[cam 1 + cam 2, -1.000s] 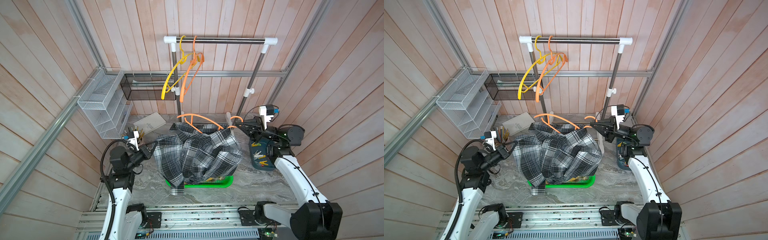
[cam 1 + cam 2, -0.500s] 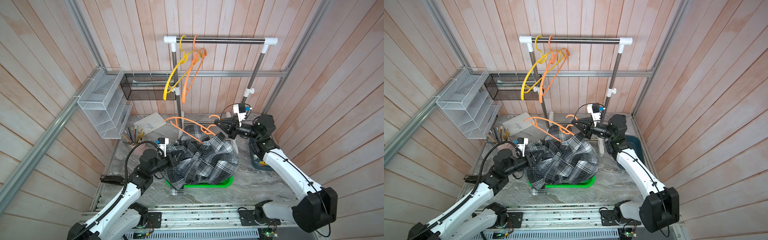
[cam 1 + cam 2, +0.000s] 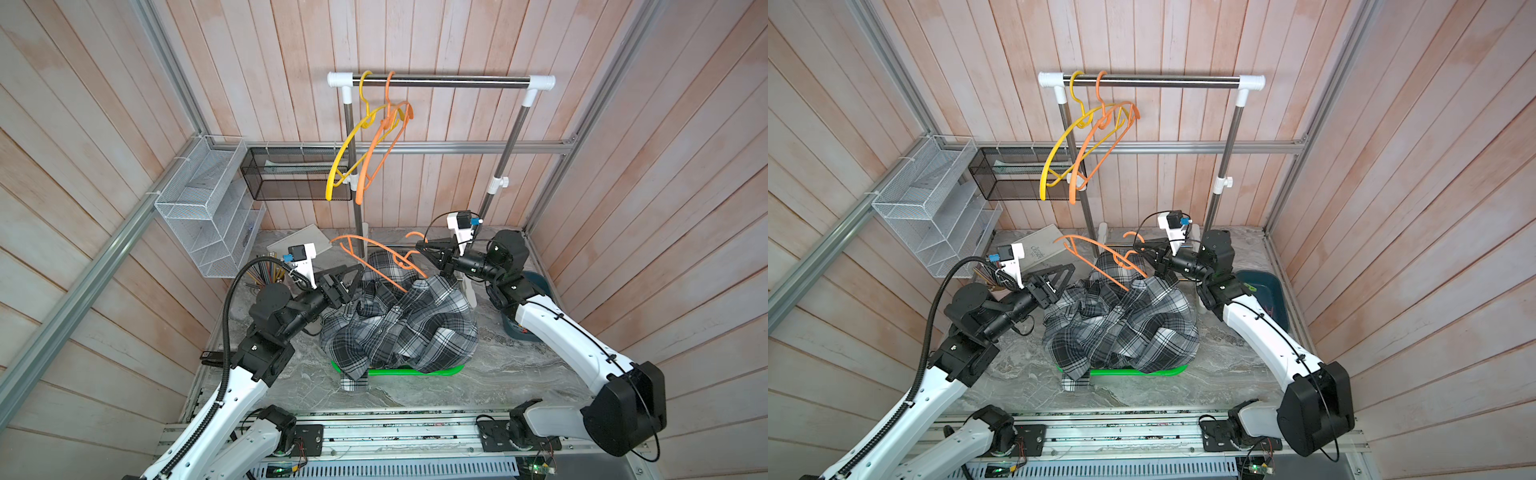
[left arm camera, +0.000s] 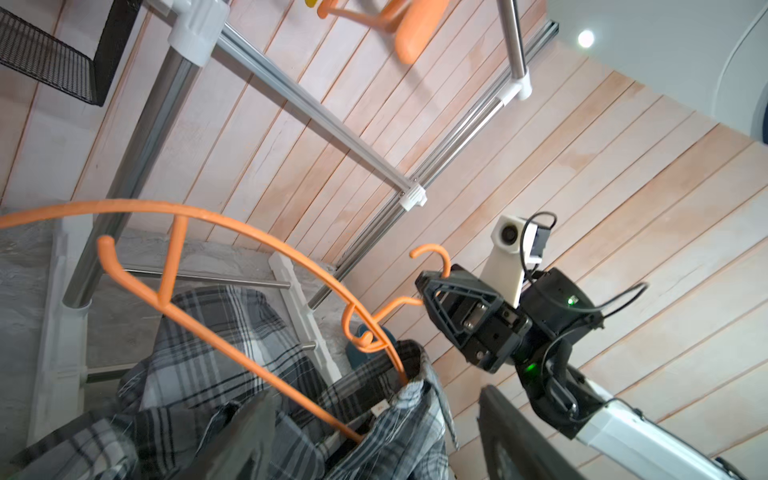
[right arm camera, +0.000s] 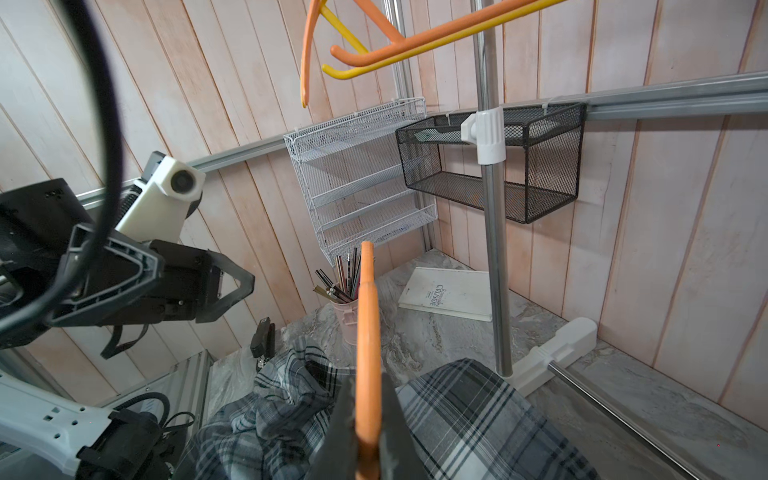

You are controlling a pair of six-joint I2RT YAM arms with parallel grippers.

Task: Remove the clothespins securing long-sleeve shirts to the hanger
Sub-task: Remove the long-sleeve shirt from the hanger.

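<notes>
Released by the left gripper [image 3: 349,284], now wide and empty, the grey-black-white checked long-sleeve shirt [image 3: 399,328] is slumped in a heap. Beyond, the curved orange plastic hanger [image 4: 178,216] is clamped by the right gripper [image 3: 424,251]; no clothespins are seen, so the shirt is judged unpinned.

A white book [image 5: 446,293] lies near a pen cup [image 5: 347,320].

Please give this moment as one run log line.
left end effector: open, beside grey plaid shirt | right end effector: shut on orange hanger | hanger: one arm inside shirt | shirt: heaped on green tray
</notes>
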